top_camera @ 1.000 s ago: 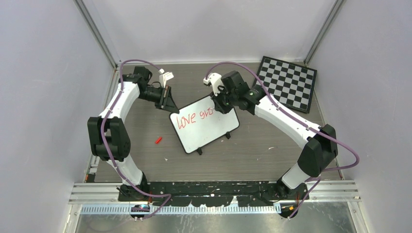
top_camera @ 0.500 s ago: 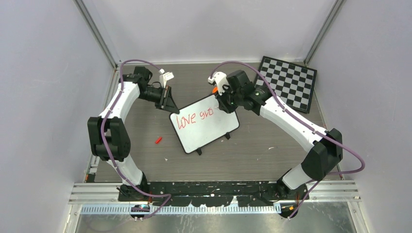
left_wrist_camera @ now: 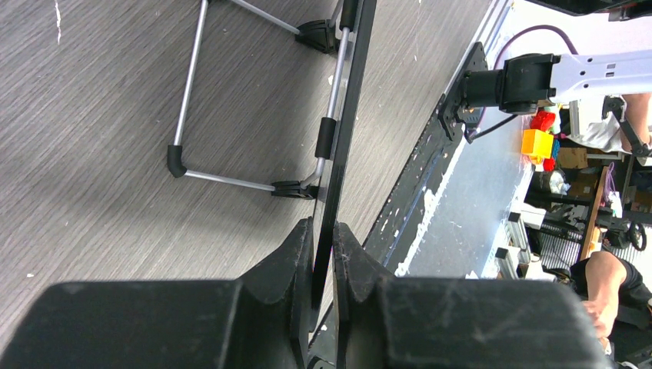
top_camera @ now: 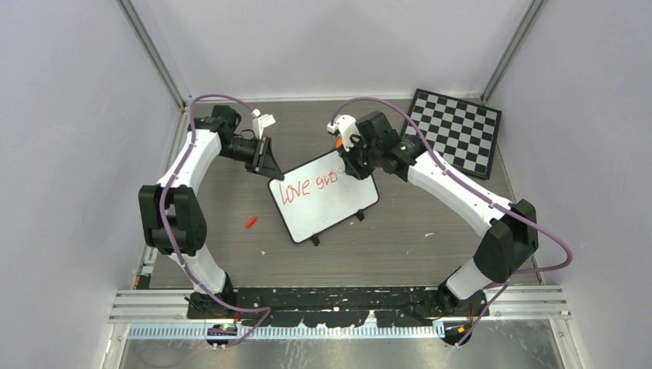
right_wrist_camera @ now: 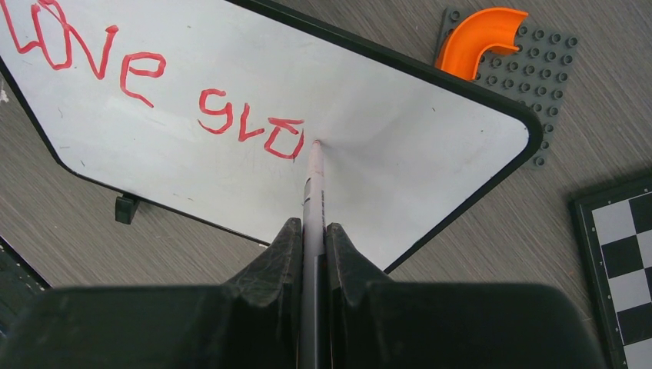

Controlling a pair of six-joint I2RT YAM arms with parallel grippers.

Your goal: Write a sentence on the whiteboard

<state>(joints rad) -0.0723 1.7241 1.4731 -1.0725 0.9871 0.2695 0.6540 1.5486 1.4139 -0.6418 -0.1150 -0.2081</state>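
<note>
The whiteboard [top_camera: 327, 204] stands tilted mid-table; it also shows in the right wrist view [right_wrist_camera: 400, 146]. Red writing [right_wrist_camera: 138, 84] reads "love gro" on one line, also visible from above [top_camera: 307, 187]. My right gripper [right_wrist_camera: 314, 231] is shut on a marker [right_wrist_camera: 314, 184] whose tip touches the board just right of the last letter. From above the right gripper [top_camera: 355, 164] is over the board just right of the writing. My left gripper [left_wrist_camera: 324, 231] is shut on the whiteboard's thin black edge [left_wrist_camera: 346, 115], at its far left corner [top_camera: 267, 164].
A chessboard [top_camera: 455, 131] lies at the back right. A red marker cap [top_camera: 251, 222] lies left of the board. A grey studded plate with an orange curved piece [right_wrist_camera: 492, 46] lies just behind the board. The board's wire stand [left_wrist_camera: 192, 115] rests on the table.
The "o" after "gr" has been finished and the marker tip has moved just right of it. The left arm has not moved.
</note>
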